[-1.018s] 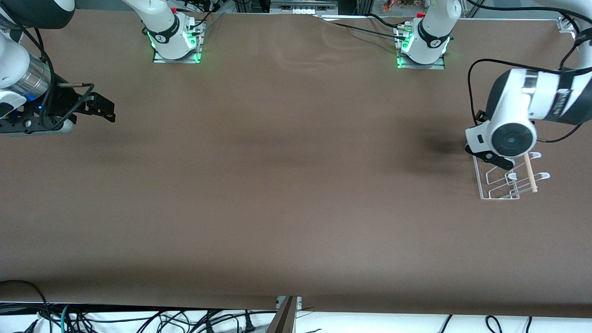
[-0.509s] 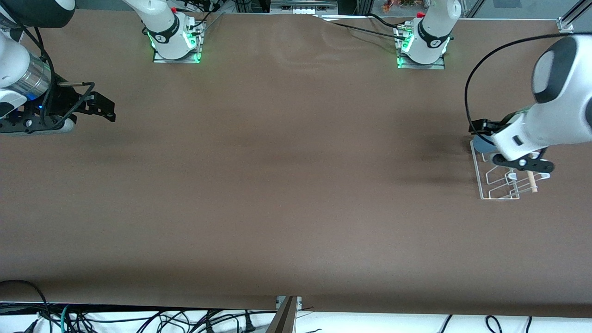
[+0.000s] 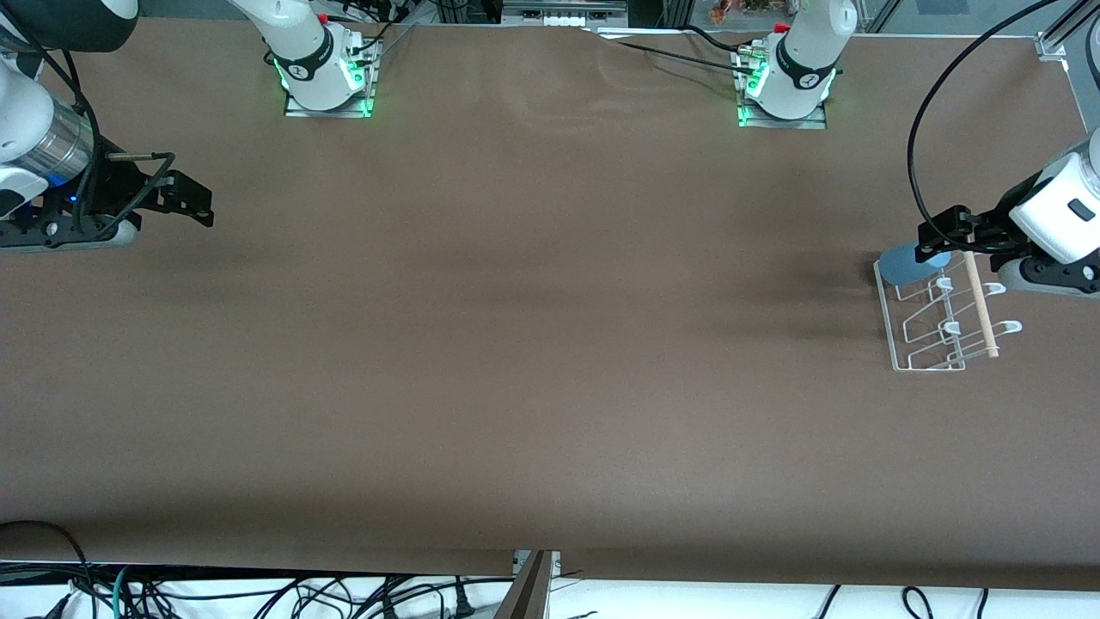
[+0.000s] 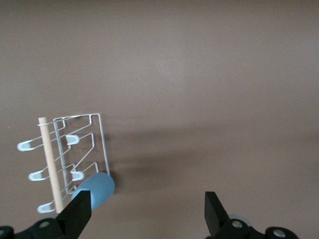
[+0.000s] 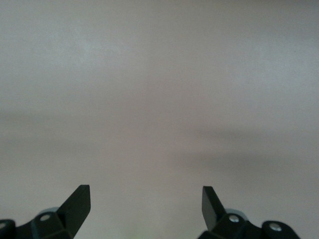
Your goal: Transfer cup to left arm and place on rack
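left gripper (image 3: pixel 941 232) spread empty above white wire rack (image 3: pixel 932 331) bearing light-blue plastic cup (image 3: pixel 898 266); right gripper (image 3: pixel 193 202) waits, spread

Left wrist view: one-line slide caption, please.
Open left gripper over the brown table, light-blue plastic cup resting on the white wire rack.

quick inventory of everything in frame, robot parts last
cup: 1, light blue, on the rack at the corner farthest from the front camera
rack: 1, white wire with a pale wooden dowel, on the table at the left arm's end
table: 1, brown top
cables: several, black, under the table edge nearest the front camera
left gripper: 1, black, open, over the rack beside the cup
right gripper: 1, black, open, waiting over the right arm's end of the table
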`<state>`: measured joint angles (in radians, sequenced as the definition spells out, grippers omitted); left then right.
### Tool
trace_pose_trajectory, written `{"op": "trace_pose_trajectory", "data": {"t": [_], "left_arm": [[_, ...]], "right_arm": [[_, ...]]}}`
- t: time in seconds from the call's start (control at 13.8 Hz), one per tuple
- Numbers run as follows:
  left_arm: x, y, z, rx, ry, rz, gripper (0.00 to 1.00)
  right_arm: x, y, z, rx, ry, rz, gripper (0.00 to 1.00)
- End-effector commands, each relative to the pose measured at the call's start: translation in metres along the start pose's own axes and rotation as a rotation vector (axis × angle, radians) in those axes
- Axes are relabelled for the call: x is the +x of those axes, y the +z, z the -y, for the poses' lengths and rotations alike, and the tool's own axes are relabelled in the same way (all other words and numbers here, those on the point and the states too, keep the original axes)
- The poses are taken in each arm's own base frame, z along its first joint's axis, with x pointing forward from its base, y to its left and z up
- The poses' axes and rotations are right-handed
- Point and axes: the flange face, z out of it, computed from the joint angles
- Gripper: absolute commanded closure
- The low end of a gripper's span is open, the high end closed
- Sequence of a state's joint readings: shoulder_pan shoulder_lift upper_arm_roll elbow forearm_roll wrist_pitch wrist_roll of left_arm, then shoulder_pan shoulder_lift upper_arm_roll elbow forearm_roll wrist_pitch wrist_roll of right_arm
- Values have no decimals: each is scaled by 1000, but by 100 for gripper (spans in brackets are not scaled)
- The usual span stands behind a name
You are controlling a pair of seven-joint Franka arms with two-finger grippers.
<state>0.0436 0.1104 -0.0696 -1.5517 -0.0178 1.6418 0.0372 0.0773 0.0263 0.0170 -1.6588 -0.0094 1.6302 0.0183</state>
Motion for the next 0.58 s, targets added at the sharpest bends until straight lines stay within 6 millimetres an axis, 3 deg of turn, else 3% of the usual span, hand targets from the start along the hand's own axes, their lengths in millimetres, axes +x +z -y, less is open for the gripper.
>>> {"op": "trace_pose_trajectory", "data": {"t": [0.0, 0.07, 0.51], "left_arm": [[-24, 19, -23, -8, -76, -51, 0], [-25, 18, -35, -3, -62, -54, 0], [-30, 20, -33, 57, -39, -26, 0]], "right_arm": [[1, -7, -4, -5, -12, 0, 1], [1, -7, -4, -5, -12, 0, 1], [1, -7, -4, -5, -12, 0, 1]]}}
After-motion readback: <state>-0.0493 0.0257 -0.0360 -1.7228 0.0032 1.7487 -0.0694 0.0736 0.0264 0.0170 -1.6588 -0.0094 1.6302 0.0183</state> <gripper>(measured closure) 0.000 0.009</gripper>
